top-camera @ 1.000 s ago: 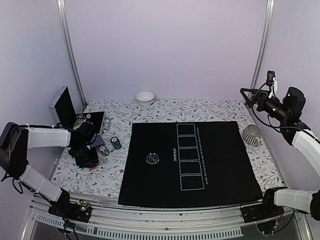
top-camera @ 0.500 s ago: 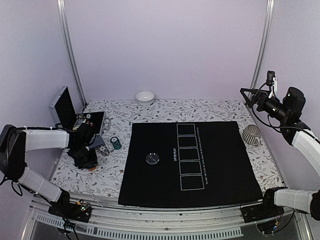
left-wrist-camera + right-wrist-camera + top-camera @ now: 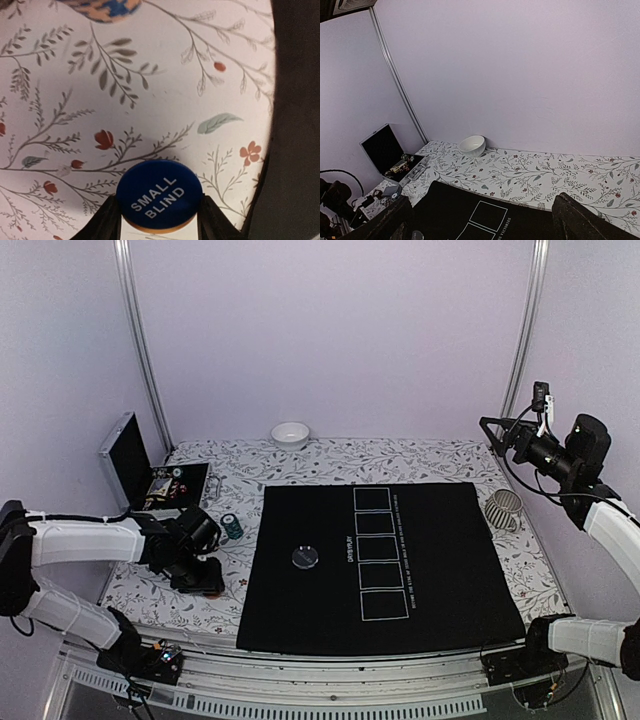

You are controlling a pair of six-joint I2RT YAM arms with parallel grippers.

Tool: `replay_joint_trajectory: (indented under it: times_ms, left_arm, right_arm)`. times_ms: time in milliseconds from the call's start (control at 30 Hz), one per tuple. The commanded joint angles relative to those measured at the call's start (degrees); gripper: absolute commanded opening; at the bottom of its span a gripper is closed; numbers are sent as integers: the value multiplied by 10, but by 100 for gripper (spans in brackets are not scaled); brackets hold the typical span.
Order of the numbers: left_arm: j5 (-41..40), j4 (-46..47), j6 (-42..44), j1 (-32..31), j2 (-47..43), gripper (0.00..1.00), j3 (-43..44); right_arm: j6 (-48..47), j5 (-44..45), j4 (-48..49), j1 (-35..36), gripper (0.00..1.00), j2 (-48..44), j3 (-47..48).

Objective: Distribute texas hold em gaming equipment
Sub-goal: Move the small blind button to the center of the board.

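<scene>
Overhead looks down; left wrist close on tablecloth (image 3: 165, 100); right wrist high, sharing bowl (image 3: 472, 145).

One mat (image 3: 300, 610) out there, five white rectangles (image 3: 372, 499) on it, one dark disc (image 3: 305, 557). One blue button (image 3: 159, 195), one green chip stack (image 3: 232, 528), one bowl (image 3: 290, 434), one case (image 3: 128, 455), one striped cup (image 3: 505, 508).

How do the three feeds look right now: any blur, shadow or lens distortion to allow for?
Left wrist: the SMALL BLIND disc between the fingers is sharp, its shadow soft on the floral cloth, right edge dark and blurred. Right wrist: wide-angle bend in the corner post, own fingers dim. Top external: even light, no glare.
</scene>
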Motion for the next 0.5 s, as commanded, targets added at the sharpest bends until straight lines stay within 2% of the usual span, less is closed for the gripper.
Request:
replay_joint_trajectory:
  times_ms: [0,67,133,367,467]
  left_arm:
    - [-2,20,5,-63,53,40,5]
    - [-19,6,14,-96,86,43,23]
    - [-28,-9,26,-111,116,51,40]
    - [-18,-30,44,-112,161,67,73]
    - [-24,-34,42,-111,161,70,84]
  right_arm:
    - [3,-11,9,-2,98,-2,1]
    - [3,-11,9,-2,98,-5,1]
    - [3,-11,9,-1,98,-6,1]
    - [3,-12,9,-2,98,-7,1]
    - [3,-11,9,-2,98,-7,1]
